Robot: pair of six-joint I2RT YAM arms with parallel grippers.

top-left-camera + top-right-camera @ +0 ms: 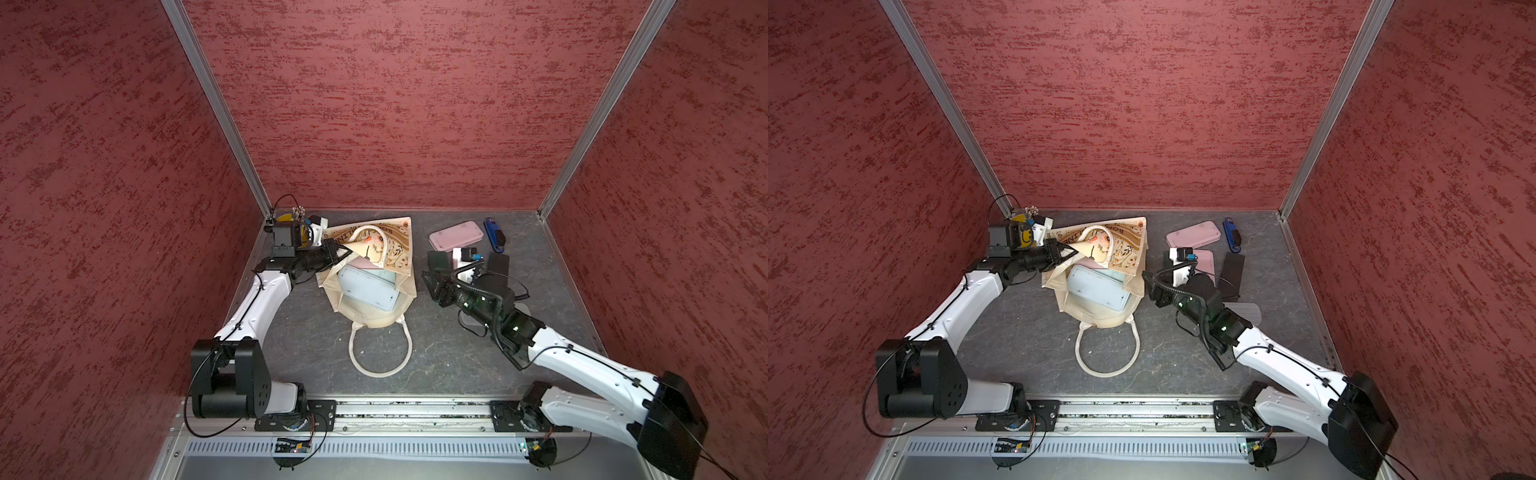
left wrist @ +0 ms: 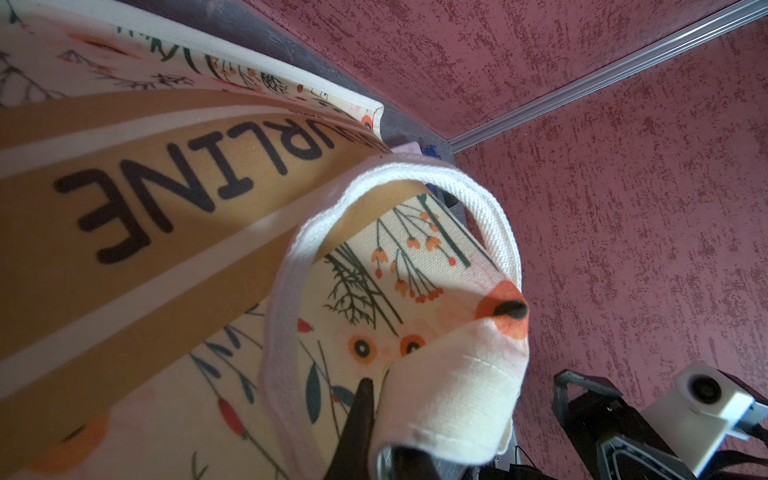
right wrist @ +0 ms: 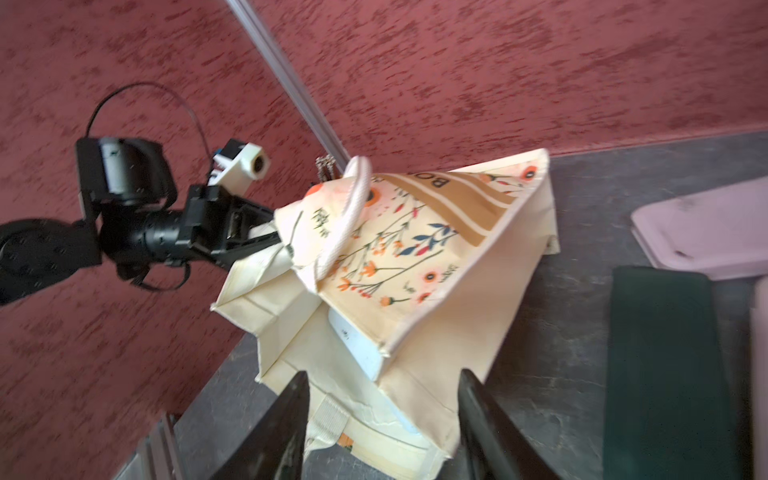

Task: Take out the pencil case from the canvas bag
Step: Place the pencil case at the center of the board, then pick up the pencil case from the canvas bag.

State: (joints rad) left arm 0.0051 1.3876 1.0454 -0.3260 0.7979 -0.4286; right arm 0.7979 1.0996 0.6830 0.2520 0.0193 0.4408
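**Bag mouth held open, case not yet out**

The left end effector (image 1: pixel 341 252) is clamped on a pinch of the canvas bag's (image 1: pixel 365 316) printed upper face. It lifts the cloth so the mouth gapes, which looks like the whole purpose of the hold. Inside the bag's opening lies the pale blue pencil case (image 1: pixel 368 291), flat on the lower face and partly under the raised cloth. The right end effector (image 3: pixel 383 374) hovers just beside the bag, fingers apart and empty, aimed at the mouth, probably to reach in. A pink case (image 1: pixel 456 235) lies on the table (image 1: pixel 436 357), well apart from the bag.
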